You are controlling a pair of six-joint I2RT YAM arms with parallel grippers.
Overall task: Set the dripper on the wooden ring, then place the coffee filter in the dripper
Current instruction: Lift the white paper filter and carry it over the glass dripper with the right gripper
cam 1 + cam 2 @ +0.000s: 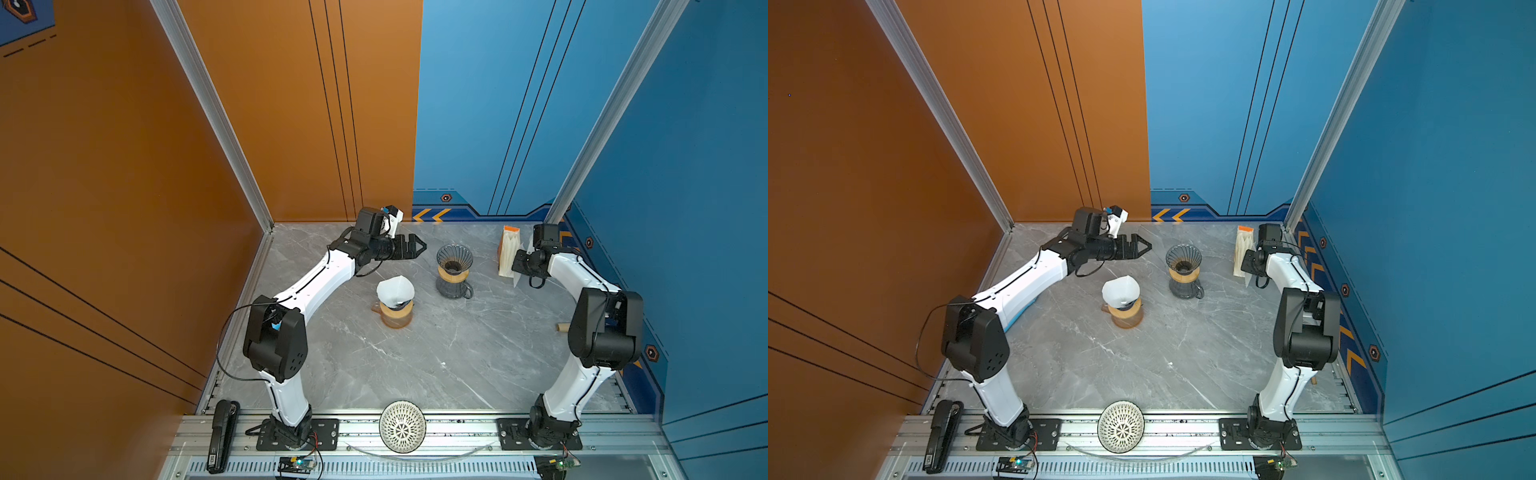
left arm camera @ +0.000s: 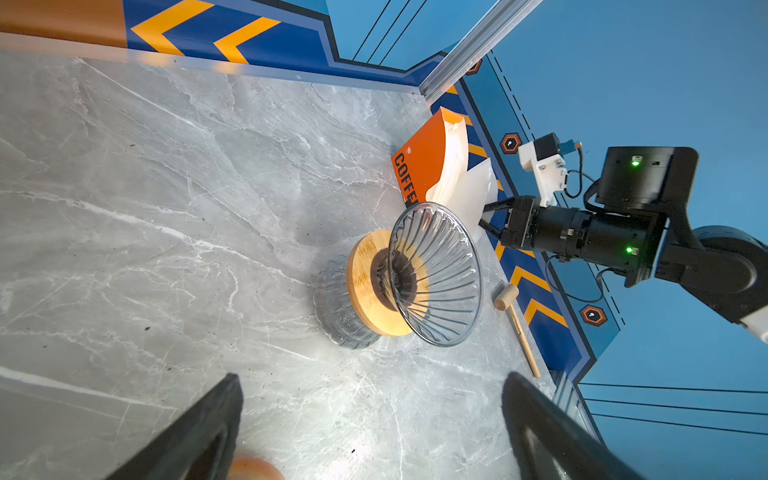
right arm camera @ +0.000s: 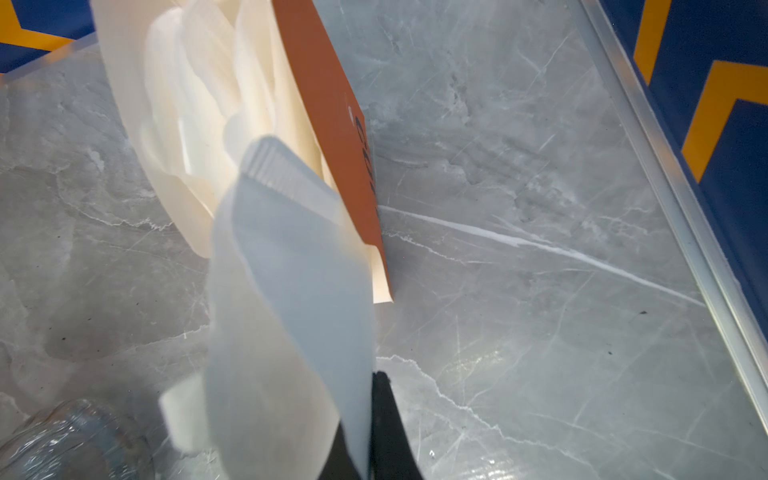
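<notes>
Right claw (image 2: 484, 216) pinching one paper filter (image 3: 291, 311) by its pack (image 1: 509, 249); next, swing it over the empty glass dripper (image 1: 454, 255).

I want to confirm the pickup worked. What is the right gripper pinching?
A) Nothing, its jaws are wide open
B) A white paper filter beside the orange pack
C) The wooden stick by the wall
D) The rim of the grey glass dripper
B: in the right wrist view the right gripper is shut on a white coffee filter just in front of the orange filter pack, while the grey dripper stands empty.
</notes>
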